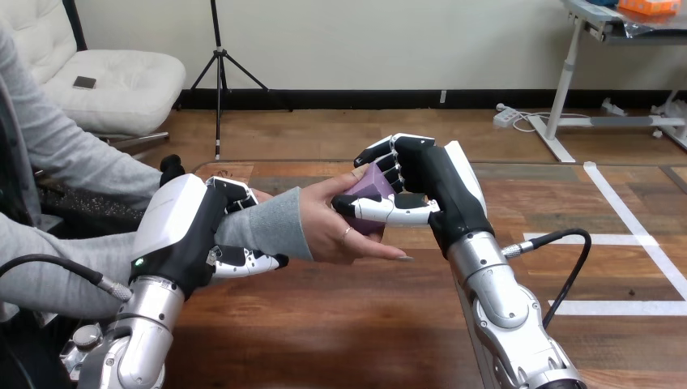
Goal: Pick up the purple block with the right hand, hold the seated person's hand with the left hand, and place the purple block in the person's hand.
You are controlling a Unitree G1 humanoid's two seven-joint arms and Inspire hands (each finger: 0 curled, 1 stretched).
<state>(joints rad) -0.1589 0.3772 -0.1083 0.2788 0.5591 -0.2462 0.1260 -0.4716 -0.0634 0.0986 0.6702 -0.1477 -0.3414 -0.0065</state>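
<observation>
over the brown wooden table (324, 324), my left hand (174, 223) curls round the person's grey-sleeved wrist (267, 228) to steady it, while my right hand (437, 186) stays out of nothing, pinching the small purple block (371, 183) against the person's open hand (332, 231), apparently ready for release.

No text, label, brand, number or sign readable: nothing legible on the purple block (370, 183), the left hand (174, 231), the right hand (433, 190) or the table (324, 324).
</observation>
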